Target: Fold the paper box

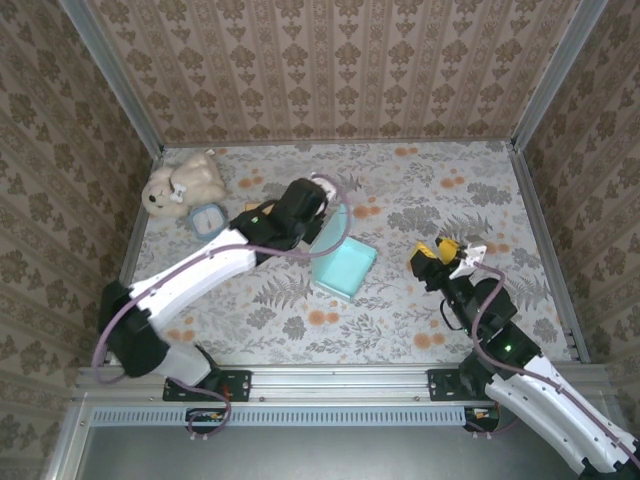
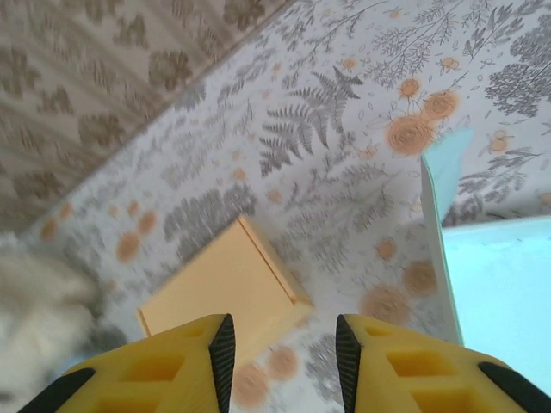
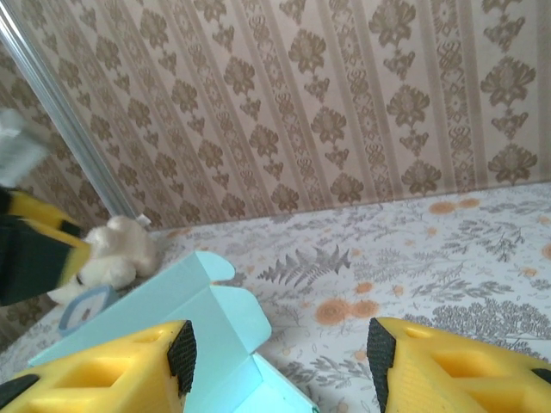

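Jaws of left gripper (image 2: 282,344) are seen spread, nothing between them; same is noted for right gripper (image 3: 280,353). Paper box (image 1: 345,265) is found mid table (image 1: 400,200), one flap raised, near left gripper, well apart from plush toy (image 1: 183,183).

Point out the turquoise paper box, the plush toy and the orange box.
paper box (image 1: 345,267), top view, its flat base.
plush toy (image 1: 195,180), top view, its body.
orange box (image 2: 222,288), left wrist view, its top face.
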Robot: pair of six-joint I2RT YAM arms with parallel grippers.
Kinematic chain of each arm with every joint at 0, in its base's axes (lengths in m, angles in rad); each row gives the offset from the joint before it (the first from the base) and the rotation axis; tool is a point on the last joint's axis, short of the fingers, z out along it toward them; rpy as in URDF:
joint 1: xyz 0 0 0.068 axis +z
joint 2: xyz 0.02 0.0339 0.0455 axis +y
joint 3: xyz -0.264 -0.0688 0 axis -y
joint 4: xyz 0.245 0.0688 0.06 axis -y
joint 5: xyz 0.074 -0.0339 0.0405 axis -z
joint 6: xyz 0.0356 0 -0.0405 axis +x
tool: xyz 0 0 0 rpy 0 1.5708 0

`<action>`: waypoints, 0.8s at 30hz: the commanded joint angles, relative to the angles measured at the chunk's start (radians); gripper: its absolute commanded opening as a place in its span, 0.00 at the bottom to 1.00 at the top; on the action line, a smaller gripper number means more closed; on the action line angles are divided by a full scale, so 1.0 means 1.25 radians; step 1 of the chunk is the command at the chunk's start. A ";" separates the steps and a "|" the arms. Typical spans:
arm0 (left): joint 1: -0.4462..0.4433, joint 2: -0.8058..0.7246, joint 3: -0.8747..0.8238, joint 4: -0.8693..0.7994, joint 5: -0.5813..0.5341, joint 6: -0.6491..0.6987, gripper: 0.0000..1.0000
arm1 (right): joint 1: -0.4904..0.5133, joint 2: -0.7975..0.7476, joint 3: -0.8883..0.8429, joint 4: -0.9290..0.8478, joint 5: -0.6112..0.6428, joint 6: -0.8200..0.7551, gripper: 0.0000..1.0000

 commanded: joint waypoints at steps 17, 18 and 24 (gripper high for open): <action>-0.119 -0.440 -0.558 0.262 -0.090 -0.385 0.45 | 0.005 0.628 0.208 0.097 -0.111 -0.030 0.60; -0.119 -0.443 -0.572 0.277 -0.091 -0.387 0.45 | 0.002 0.651 0.217 0.099 -0.109 -0.031 0.60; -0.119 -0.402 -0.646 0.428 -0.019 -0.402 0.45 | -0.032 0.796 0.280 0.104 -0.144 -0.027 0.60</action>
